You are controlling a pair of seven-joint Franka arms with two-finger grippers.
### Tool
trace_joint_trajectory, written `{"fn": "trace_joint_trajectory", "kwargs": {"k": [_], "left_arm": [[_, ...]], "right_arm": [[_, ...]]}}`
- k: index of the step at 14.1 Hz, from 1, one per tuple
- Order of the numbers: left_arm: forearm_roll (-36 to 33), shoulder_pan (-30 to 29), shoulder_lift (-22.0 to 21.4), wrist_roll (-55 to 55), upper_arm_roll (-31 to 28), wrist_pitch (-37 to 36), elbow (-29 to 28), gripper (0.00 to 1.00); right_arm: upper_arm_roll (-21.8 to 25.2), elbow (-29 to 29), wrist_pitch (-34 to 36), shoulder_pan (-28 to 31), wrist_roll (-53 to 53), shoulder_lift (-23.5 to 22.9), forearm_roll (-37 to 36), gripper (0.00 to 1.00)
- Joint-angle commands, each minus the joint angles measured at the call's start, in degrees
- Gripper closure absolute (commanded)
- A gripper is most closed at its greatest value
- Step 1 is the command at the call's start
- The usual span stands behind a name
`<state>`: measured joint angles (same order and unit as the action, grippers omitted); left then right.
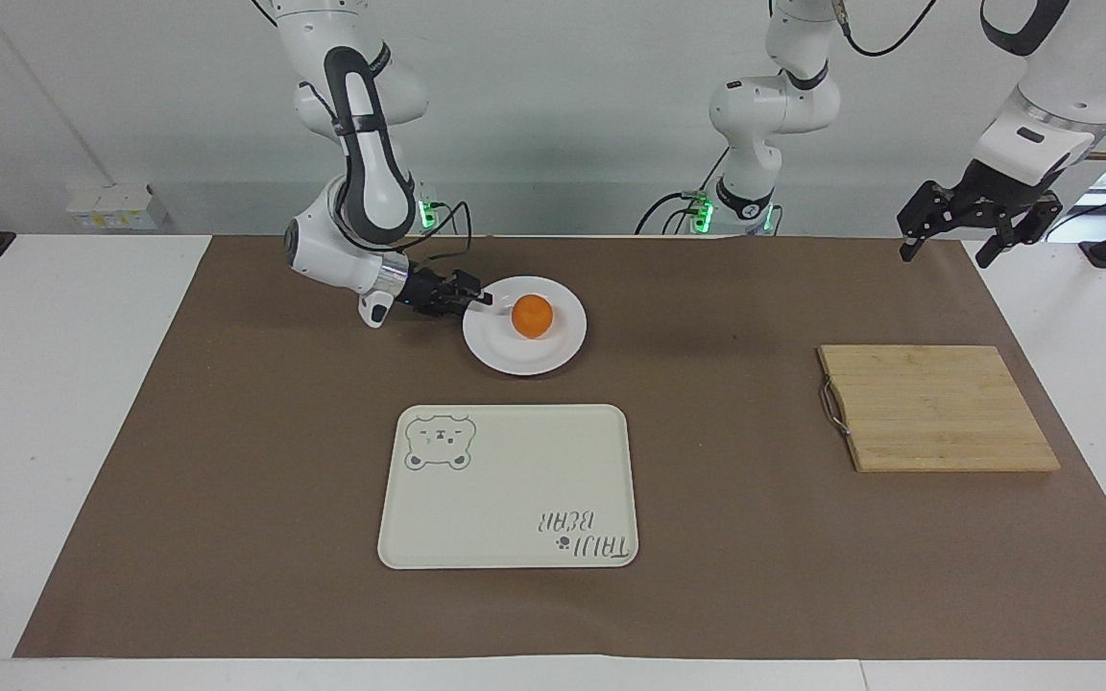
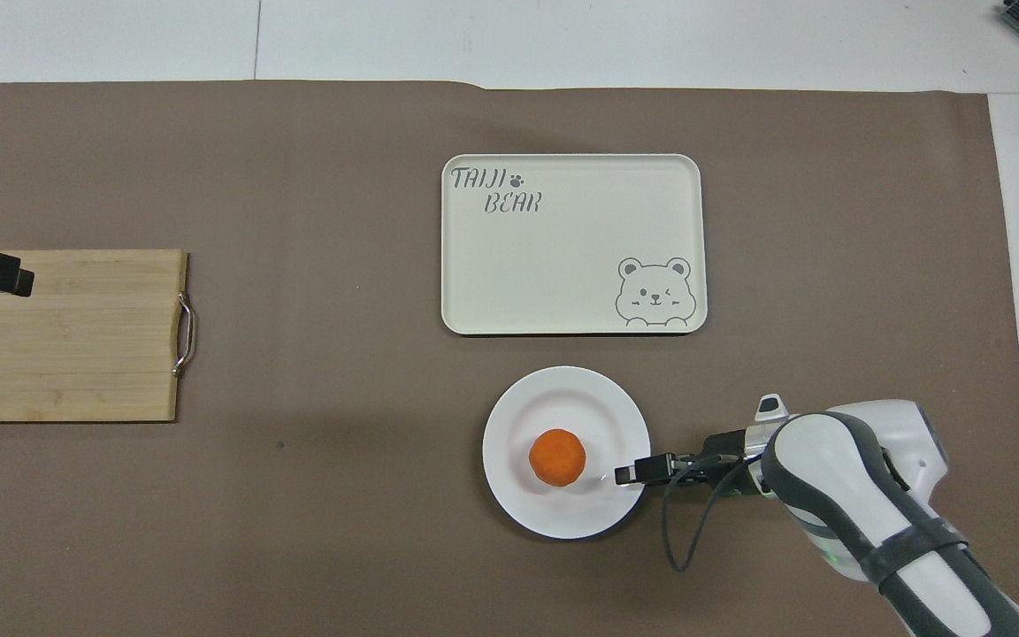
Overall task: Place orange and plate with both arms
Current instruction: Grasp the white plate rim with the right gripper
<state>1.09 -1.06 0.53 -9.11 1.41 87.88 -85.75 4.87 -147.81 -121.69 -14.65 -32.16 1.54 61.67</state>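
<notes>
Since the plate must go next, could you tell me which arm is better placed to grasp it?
The right one, I'd say. The right gripper is already at the rim of the plate holding the orange, while the left gripper waits high above the table's end.

cream bear tray (image 1: 515,499) | wooden cutting board (image 1: 937,408), toward left arm's end

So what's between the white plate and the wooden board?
Nothing. Between the plate and the wooden board, only bare brown paper shows, clearest in the overhead view. The orange sits on the plate.
</notes>
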Motion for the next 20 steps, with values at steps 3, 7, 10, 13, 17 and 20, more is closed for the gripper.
{"fn": "trace_joint_trajectory", "kwargs": {"k": [3, 7, 10, 13, 17, 20], "left_arm": [[-1.0, -0.3, -1.5, 0.6, 0.3, -0.3, -1.5, 0.00], [-1.0, -0.3, -1.5, 0.6, 0.2, -0.3, -1.5, 0.00], [-1.0, -0.3, -1.5, 0.6, 0.3, -0.3, -1.5, 0.00], [-1.0, -0.3, -1.5, 0.6, 0.3, -0.3, -1.5, 0.00], [-1.0, -0.3, -1.5, 0.6, 0.2, -0.3, -1.5, 0.00], [-1.0, -0.3, -1.5, 0.6, 0.2, -0.3, -1.5, 0.00]], "right_arm": [[0.1, -0.6, -1.0, -0.2, -2.1, 0.0, 2.0, 0.87], [0.1, -0.4, -0.7, 0.1, -2.3, -0.4, 1.8, 1.00], [0.1, 0.4, 0.1, 0.5, -2.5, -0.7, 1.8, 1.00], [0.1, 3.4, 4.6, 2.0, -2.4, -1.9, 1.9, 1.00], [0.1, 6.2, 11.5, 6.1, -2.5, -2.2, 2.1, 1.00], [0.1, 9.6, 15.1, 8.5, -2.3, -2.2, 2.1, 1.00]]}}
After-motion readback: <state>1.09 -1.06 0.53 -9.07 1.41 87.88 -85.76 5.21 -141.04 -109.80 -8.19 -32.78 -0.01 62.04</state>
